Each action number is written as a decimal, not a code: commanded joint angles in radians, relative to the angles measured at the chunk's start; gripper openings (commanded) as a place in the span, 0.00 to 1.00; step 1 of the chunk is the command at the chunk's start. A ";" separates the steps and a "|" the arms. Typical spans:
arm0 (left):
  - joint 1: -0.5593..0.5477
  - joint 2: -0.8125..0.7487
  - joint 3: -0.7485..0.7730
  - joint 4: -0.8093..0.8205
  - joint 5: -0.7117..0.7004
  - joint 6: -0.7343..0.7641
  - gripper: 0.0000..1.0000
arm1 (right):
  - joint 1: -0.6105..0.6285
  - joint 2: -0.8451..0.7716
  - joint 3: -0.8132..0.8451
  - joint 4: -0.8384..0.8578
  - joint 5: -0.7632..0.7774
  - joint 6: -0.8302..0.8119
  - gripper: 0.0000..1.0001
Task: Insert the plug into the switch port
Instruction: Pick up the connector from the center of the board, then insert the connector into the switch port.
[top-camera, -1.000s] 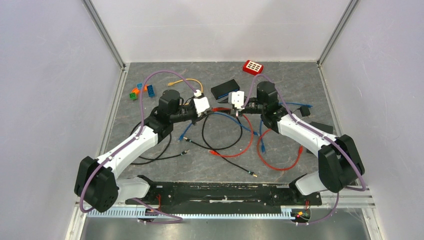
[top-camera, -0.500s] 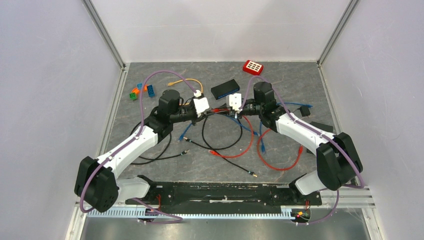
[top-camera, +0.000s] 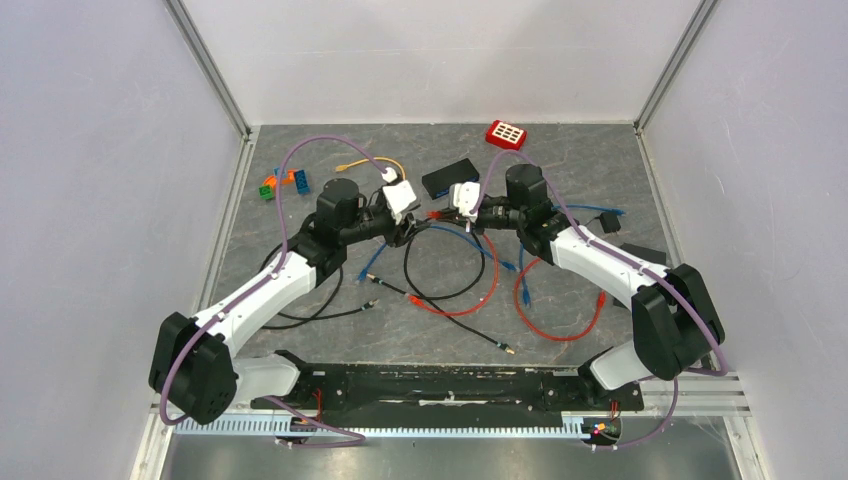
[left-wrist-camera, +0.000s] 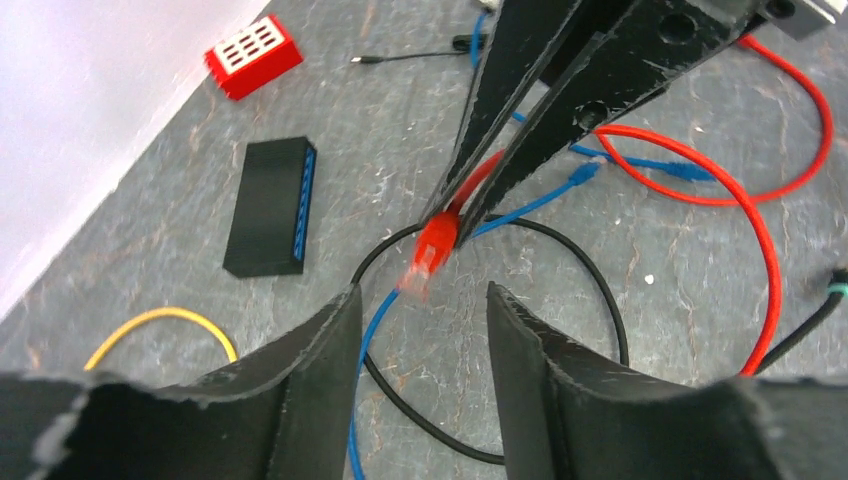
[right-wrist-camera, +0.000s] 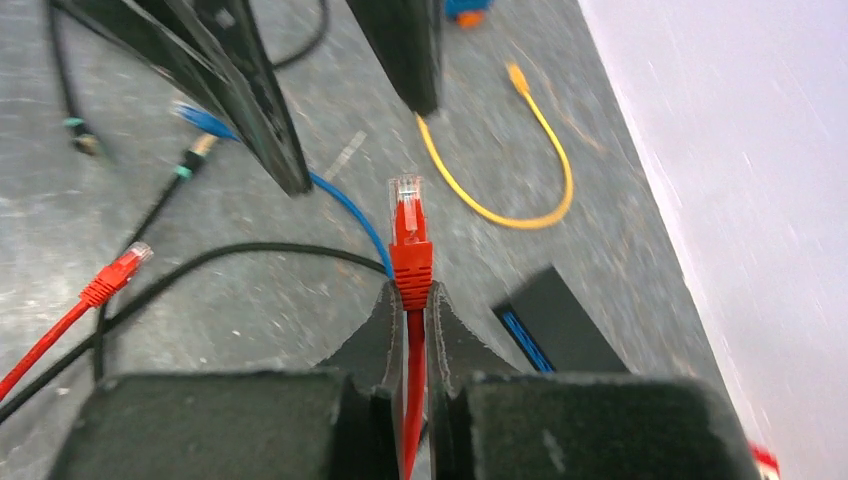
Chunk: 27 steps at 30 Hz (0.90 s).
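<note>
Surface (top-camera: 600, 165): switch (top-camera: 450, 177) rear centre; gridded box (top-camera: 506, 134) behind it, rightward; bricks (top-camera: 283, 182) rear left; cable tangle (top-camera: 497, 275) before the switch; plug (right-wrist-camera: 410, 235) in right gripper (right-wrist-camera: 415, 292) jaws, above the tangle, just before the switch.

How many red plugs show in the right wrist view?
2. The held red plug sticks out of the right end effector; the loose red plug lies at left. Others may be out of frame.

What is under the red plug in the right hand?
Beneath the red plastic plug, pinched in the right hand, a blue cable and a black cable loop lie on the grey table. The plug hides part of the blue cable.
</note>
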 joint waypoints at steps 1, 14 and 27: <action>0.014 0.049 0.113 -0.027 -0.200 -0.191 0.60 | -0.037 -0.014 0.052 0.023 0.229 0.108 0.00; 0.097 0.421 0.485 -0.159 -0.494 -0.669 0.59 | -0.135 0.260 0.217 -0.127 0.670 0.254 0.00; 0.192 1.035 1.002 -0.204 -0.280 -0.745 0.48 | -0.152 0.537 0.397 -0.198 0.705 0.348 0.00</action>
